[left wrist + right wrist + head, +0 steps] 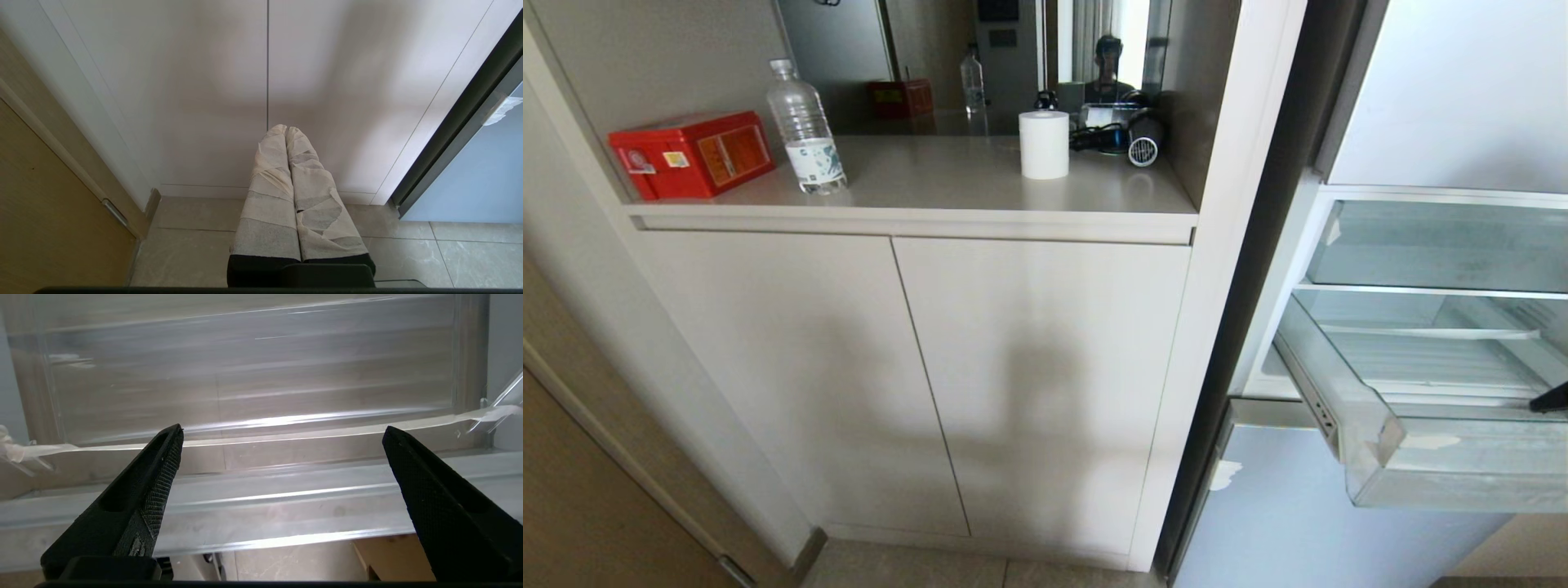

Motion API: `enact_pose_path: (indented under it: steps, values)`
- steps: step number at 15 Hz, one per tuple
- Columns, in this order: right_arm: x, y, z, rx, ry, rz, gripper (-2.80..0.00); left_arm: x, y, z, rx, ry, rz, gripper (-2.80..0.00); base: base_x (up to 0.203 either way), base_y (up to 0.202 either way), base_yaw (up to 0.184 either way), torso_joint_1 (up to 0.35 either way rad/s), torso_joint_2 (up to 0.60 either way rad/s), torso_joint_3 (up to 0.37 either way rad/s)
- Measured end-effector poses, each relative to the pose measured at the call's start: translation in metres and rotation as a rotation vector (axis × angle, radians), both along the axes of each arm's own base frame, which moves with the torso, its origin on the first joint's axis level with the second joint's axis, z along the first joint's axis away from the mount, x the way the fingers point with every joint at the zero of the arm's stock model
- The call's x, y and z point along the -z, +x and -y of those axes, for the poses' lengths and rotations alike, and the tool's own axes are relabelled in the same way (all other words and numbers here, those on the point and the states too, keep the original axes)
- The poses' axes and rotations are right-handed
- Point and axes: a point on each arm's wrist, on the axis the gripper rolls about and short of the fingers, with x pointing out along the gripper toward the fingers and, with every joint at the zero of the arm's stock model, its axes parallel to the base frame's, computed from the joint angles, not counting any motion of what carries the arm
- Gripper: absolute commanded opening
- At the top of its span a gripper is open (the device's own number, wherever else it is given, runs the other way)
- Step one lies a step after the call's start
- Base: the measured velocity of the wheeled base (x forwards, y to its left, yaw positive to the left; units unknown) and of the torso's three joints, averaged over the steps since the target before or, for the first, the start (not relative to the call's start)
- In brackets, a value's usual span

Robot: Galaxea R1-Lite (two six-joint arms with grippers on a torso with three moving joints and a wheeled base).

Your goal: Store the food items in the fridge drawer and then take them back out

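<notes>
The fridge (1445, 98) stands to my right, beside the cabinet (915, 367). Its drawer (1437, 465) is pulled out toward me. On the surface (947, 184) the box (690, 153) lies left, the bottle (805, 131) just beside it, the roll (1044, 144) further right.

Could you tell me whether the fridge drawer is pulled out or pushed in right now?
Pulled out. In the head view the fridge drawer juts forward past the fridge front, its scuffed front lip hanging over the lower door.
</notes>
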Motion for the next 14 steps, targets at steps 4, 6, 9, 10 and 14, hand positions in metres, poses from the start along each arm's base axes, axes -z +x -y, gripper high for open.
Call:
enact_pose_path:
  steps: [4,6,9,10,14]
  values:
    - [-0.010,0.011,-0.002,-0.027,-0.012,0.115,0.00,0.000,0.000,0.000,0.000,0.000,0.000,-2.80,0.000,0.000,0.000,0.000,0.00,0.000]
    - [-0.013,0.018,-0.005,-0.036,-0.026,0.184,0.00,0.000,0.000,0.000,0.000,0.000,0.000,-2.80,0.000,0.000,0.000,0.000,0.00,0.000]
    - [-0.021,-0.002,-0.021,-0.060,-0.005,0.210,0.00,0.000,0.000,0.000,0.000,0.000,0.000,-2.80,0.000,0.000,0.000,0.000,0.00,0.000]
    - [-0.028,-0.014,-0.030,-0.072,-0.003,0.233,0.00,0.000,0.000,0.000,0.000,0.000,0.000,-2.80,0.000,0.000,0.000,0.000,0.00,0.000]
    - [-0.060,-0.089,-0.081,-0.101,-0.039,0.364,-2.80,0.000,0.000,0.000,0.000,0.000,0.000,-2.80,0.000,0.000,0.000,0.000,0.00,0.000]
